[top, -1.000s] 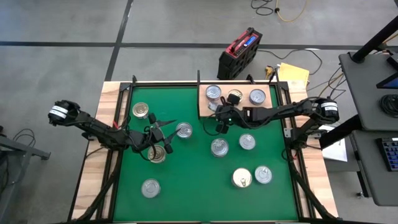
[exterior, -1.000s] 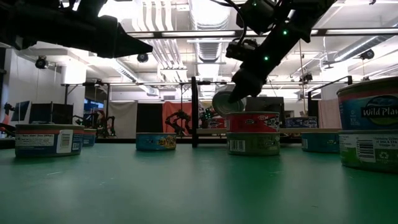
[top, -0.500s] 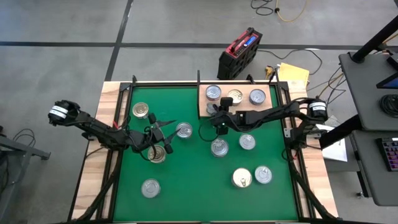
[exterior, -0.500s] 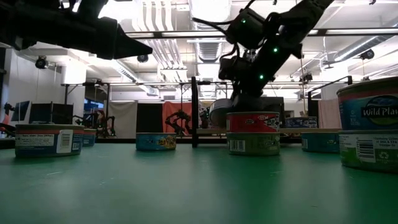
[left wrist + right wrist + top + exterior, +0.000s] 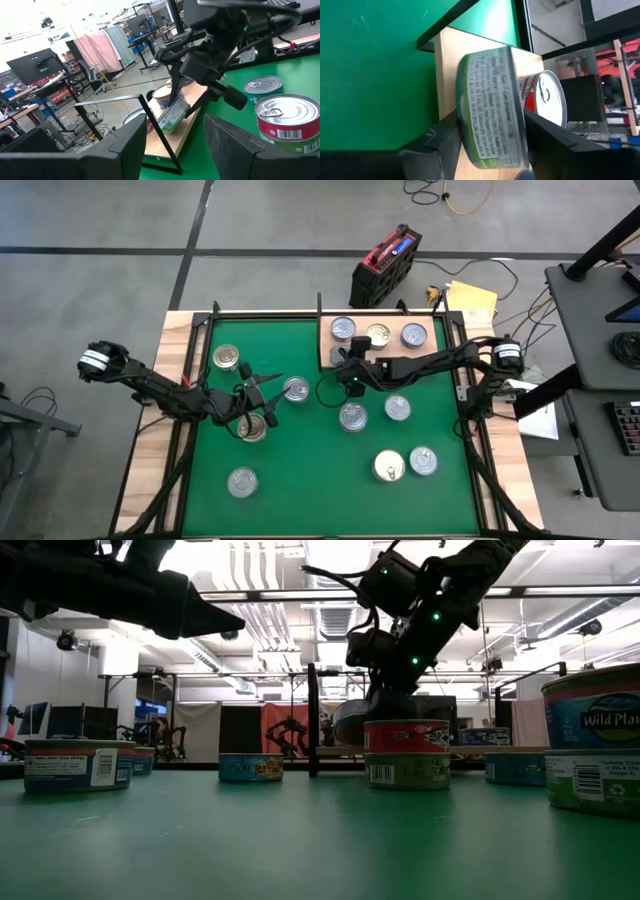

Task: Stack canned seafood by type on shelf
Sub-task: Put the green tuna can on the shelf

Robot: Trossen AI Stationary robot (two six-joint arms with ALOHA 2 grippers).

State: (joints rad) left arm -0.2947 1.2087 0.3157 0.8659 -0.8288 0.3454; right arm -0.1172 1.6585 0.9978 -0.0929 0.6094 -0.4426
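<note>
Over shelf (image 5: 432, 350): right gripper (image 5: 341, 360), can (image 5: 492, 110).

Green-labelled can (image 5: 492, 107) in the right pincer (image 5: 485, 135), lid hidden.

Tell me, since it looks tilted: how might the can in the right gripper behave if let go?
The can sits tilted over the shelf, so it may tip or roll. It looks rigid, and its smooth sides could slip from the right gripper.
</note>
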